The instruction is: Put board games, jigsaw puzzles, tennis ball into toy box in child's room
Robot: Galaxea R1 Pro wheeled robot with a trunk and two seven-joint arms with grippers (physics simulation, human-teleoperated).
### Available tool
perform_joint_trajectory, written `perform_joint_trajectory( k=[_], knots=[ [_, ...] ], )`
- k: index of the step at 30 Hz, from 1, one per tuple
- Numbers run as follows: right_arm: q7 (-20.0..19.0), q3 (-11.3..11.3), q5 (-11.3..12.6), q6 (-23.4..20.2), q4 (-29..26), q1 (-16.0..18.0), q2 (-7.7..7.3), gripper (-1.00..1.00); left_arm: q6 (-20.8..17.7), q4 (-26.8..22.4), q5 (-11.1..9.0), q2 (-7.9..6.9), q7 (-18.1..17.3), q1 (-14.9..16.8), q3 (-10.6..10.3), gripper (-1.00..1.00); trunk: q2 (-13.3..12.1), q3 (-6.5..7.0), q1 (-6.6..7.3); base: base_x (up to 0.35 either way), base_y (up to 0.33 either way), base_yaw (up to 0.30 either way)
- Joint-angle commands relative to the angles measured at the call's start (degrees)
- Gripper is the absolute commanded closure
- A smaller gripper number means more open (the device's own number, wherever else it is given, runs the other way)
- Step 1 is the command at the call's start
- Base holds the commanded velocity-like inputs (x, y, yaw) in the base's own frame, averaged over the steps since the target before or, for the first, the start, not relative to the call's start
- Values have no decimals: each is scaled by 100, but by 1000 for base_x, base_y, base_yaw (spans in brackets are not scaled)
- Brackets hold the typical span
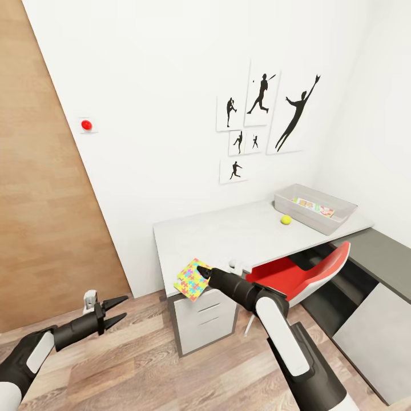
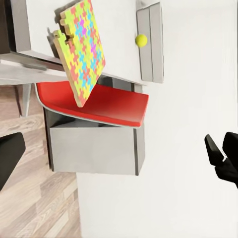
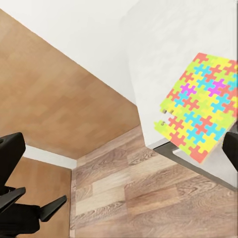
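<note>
Right gripper (image 1: pixel 203 272) was at the near-left corner of the table (image 1: pixel 228 234), its tips against the edge of a jigsaw puzzle (image 1: pixel 192 279); whether the fingers actually pinched it could not be told. The puzzle sat tilted, overhanging the table's front corner above the grey drawers (image 1: pixel 208 319); in the right wrist view the same mosaic square (image 3: pixel 201 128) stuck out past the table edge over the wood floor (image 3: pixel 129 198). Left gripper (image 1: pixel 117 310) hung low over the floor at the left, fingers spread, empty. Tennis ball (image 1: pixel 286 219) lay on the table just beside the toy box (image 1: pixel 337 220), apart from it. The toy box stood at the far right end, with a flat colourful box (image 1: pixel 314 207) inside. Red chair (image 1: pixel 297 277) was tucked under the table.
</note>
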State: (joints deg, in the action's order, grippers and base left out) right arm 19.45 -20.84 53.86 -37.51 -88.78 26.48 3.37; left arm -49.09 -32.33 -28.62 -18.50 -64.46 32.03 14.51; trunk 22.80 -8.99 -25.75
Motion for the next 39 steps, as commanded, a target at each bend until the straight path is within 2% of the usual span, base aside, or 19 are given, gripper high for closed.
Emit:
perform_joint_trajectory(
  k=[1, 18, 39],
  knots=[
    [59, -3, 61, -7, -7, 6, -5, -100, -29, 1, -16, -4, -14, 5, 3, -100, 12, -12, -4, 0, 0, 0],
    [59, -6, 64, 7, 1, 6, -29, -100, -30, 19, -25, -12, 4, 5, 31, -100, 12, -12, -4, 0, 0, 0],
    [47, 2, 78, -47, -157, 6, -34, -100, -29, 51, -30, 2, 47, 5, 34, -100, 855, -389, -465, 0, 0, 0]
  ],
)
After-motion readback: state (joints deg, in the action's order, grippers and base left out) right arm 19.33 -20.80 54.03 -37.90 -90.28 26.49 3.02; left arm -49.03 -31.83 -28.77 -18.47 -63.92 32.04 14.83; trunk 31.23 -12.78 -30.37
